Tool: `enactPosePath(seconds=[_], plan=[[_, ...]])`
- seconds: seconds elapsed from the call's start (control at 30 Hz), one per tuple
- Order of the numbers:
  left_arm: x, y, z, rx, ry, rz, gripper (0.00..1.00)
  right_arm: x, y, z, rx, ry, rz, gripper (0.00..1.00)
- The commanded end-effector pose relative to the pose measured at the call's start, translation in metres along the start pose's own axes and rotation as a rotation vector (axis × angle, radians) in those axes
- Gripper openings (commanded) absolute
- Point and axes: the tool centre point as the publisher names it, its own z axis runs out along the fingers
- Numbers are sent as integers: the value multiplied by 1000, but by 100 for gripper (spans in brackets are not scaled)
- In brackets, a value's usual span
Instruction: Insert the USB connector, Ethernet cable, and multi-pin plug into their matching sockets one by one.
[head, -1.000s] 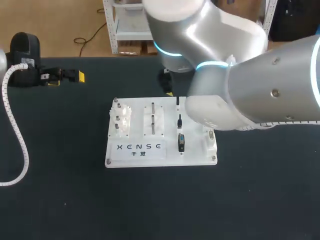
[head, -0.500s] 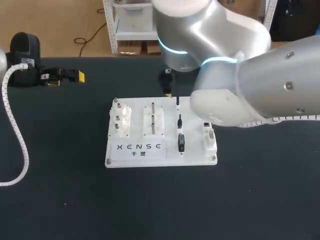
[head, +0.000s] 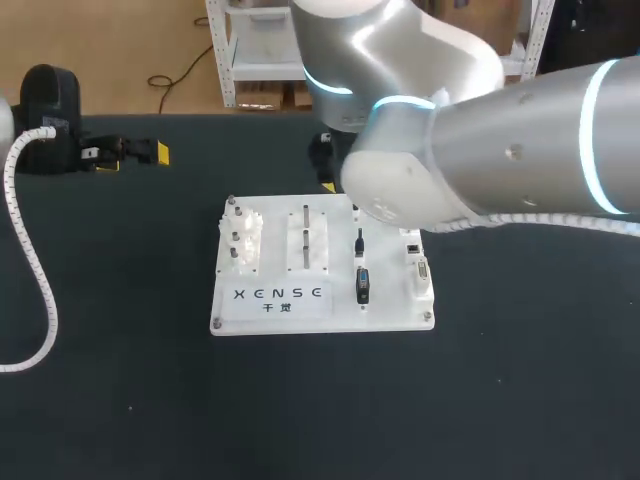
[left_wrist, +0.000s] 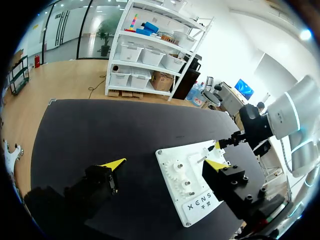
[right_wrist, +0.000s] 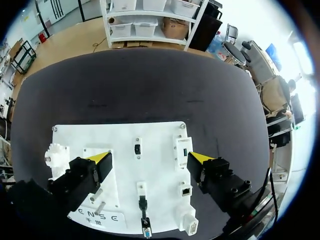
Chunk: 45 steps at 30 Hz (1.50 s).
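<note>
Your right gripper (right_wrist: 150, 158) hangs over the white board (right_wrist: 120, 135) with its jaws wide apart and holding nothing. The small black USB connector (right_wrist: 138, 148), as I take it to be, sits in its white holder between the two fingers and a touch ahead of the line joining their tips. From above it looks to stand upright, with its longer side running along the row of plugs. If so, the fingers would close on its broad faces, though it is too small to be sure. Behind it in the same row, toward the wrist, lie the Ethernet plug (right_wrist: 142, 202) and the multi-pin plug (right_wrist: 146, 231), both in their holders. The USB socket (right_wrist: 183, 150) stands between the connector and one fingertip, just beside that tip, so it is the likeliest thing to be clipped on the way down. The gears (right_wrist: 55, 155) sit beyond the other finger. Your left gripper (left_wrist: 165, 164), jaws also apart and empty, is well away from the board over the dark table (right_wrist: 150, 85), so the right arm is plainly the nearer.
</note>
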Motion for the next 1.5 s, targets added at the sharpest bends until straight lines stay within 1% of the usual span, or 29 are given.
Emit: enactPosePath(seconds=[0.03, 0.13, 0.3, 0.43, 0.67, 0.9, 0.97, 1.0, 1.5], plan=[[0, 0, 0, 0, 0, 0, 100, -11, 8, 9, 7, 71, 6, 100], [0, 0, 0, 0, 0, 0, 100, -12, 7, 15, -18, 112, 19, 100], [0, 0, 0, 0, 0, 0, 100, -12, 7, 16, -66, 124, 17, 100], [0, 0, 0, 0, 0, 0, 100, -8, 6, 16, -72, 124, 10, 100], [0, 0, 0, 0, 0, 0, 100, 3, 3, 19, -82, 151, 2, 100], [0, 0, 0, 0, 0, 0, 100, 7, 0, 19, -75, 146, 8, 100], [0, 0, 0, 0, 0, 0, 100, 9, 0, 16, -78, 112, 9, 100], [0, 0, 0, 0, 0, 0, 100, 10, 0, 15, -67, 110, -10, 100], [0, 0, 0, 0, 0, 0, 100, 10, 0, 15, -67, 110, -10, 100]])
